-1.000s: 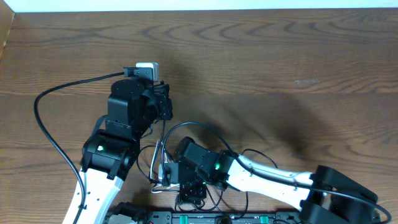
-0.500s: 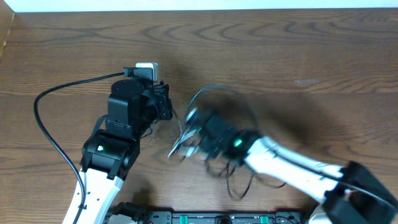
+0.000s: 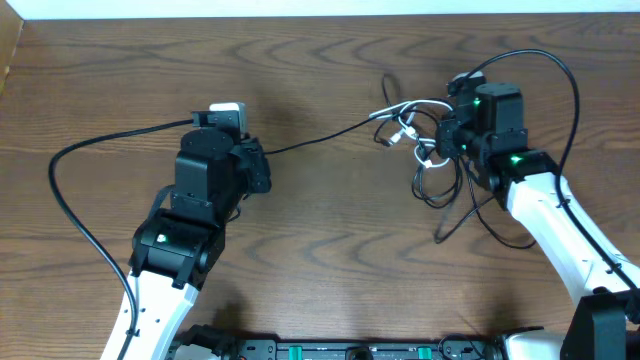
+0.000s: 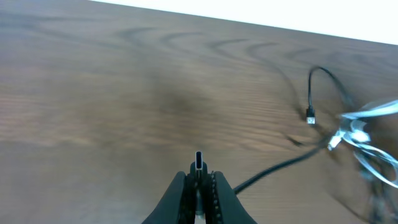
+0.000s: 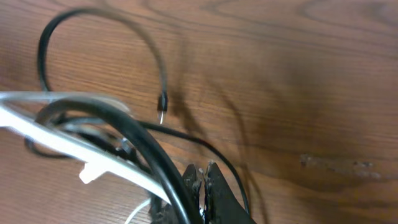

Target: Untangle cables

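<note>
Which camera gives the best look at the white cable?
The overhead view: the white cable shows as whole loops tangled with the black cable. The left wrist view shows it blurred at its right edge; the right wrist view shows only blurred close-up strands.

Left pincer [image 4: 199, 178] and right pincer [image 5: 201, 171] both clamped tight, arms spread well apart.

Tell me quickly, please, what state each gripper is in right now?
Left gripper: closed on the black cable, just behind its plug.
Right gripper: closed on the cable tangle; which cord cannot be told.
</note>
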Available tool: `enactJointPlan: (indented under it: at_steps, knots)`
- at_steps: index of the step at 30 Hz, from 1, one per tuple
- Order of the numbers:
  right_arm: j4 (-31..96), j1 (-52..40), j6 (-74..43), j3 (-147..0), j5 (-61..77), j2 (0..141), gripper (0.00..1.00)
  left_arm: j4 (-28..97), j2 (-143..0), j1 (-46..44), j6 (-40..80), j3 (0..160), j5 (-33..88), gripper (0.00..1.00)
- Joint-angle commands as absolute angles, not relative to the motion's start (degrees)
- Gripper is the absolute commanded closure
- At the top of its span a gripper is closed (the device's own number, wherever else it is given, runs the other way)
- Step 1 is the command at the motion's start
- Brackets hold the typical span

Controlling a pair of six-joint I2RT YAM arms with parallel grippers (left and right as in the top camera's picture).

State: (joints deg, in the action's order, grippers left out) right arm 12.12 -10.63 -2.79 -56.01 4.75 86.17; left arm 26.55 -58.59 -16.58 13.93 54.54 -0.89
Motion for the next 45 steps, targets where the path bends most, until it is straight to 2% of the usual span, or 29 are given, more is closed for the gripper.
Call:
enactJointPlan:
  at_steps: [1,5,10,17,24,27,30,35,38,39,40,41,42,43,45]
  knots:
    - [11.73,-8.88,-4.32,-57.47,6.02,84.97,0.99,30.39,-57.52,-16.16,21.28,54.50,-17.80,0.93]
    - [12.80,-6.44,-10.20,-57.47,-2.59,84.97,0.99,38.00,-54.41,-12.75,36.34,54.50,-31.14,0.93]
    - [15.27,-3.51,-10.92,-57.47,-3.09,84.97,0.99,43.68,-49.54,-4.89,45.06,54.50,-32.88,0.93]
    - [17.19,0.84,-12.27,-57.45,-3.07,84.97,0.99,47.77,-42.92,9.13,47.94,54.50,-32.67,0.93]
    - [17.50,1.08,-13.74,-57.43,-1.87,84.97,0.99,47.92,-41.23,14.20,47.92,54.50,-27.22,0.92]
    - [16.03,0.97,-13.65,-57.43,8.23,84.97,0.98,46.30,-41.89,14.20,46.94,54.50,-17.85,0.93]
    - [13.26,0.01,-12.51,-57.43,22.11,84.97,0.98,41.69,-43.16,14.20,40.36,54.50,-5.10,0.92]
    - [6.31,-5.98,-9.45,-57.43,43.03,84.97,0.99,29.41,-48.66,14.17,21.82,54.50,31.33,0.92]
    - [4.54,-12.05,-4.91,-57.43,46.44,84.97,0.99,27.75,-53.71,14.17,16.69,54.50,44.66,0.92]
    - [5.04,-14.44,-2.07,-57.43,45.87,84.99,0.95,27.97,-54.96,14.17,15.68,54.50,46.59,0.93]
    - [5.67,-15.88,-0.58,-57.43,44.36,85.01,0.76,28.23,-56.80,14.17,14.15,54.50,49.43,0.93]
    - [6.90,-17.78,0.56,-57.43,39.97,85.01,0.22,28.67,-58.46,14.17,12.64,54.50,51.88,0.92]
    - [7.92,-18.92,0.51,-57.43,35.70,85.01,0.01,28.99,-59.35,14.17,11.99,54.50,53.10,0.87]
    - [9.74,-20.47,0.49,-57.43,27.99,85.01,0.01,29.65,-60.80,14.17,10.98,54.50,54.50,0.75]
    - [14.11,-22.68,-0.25,-57.43,11.07,85.01,0.01,31.97,-63.02,14.02,8.16,54.50,55.02,0.59]
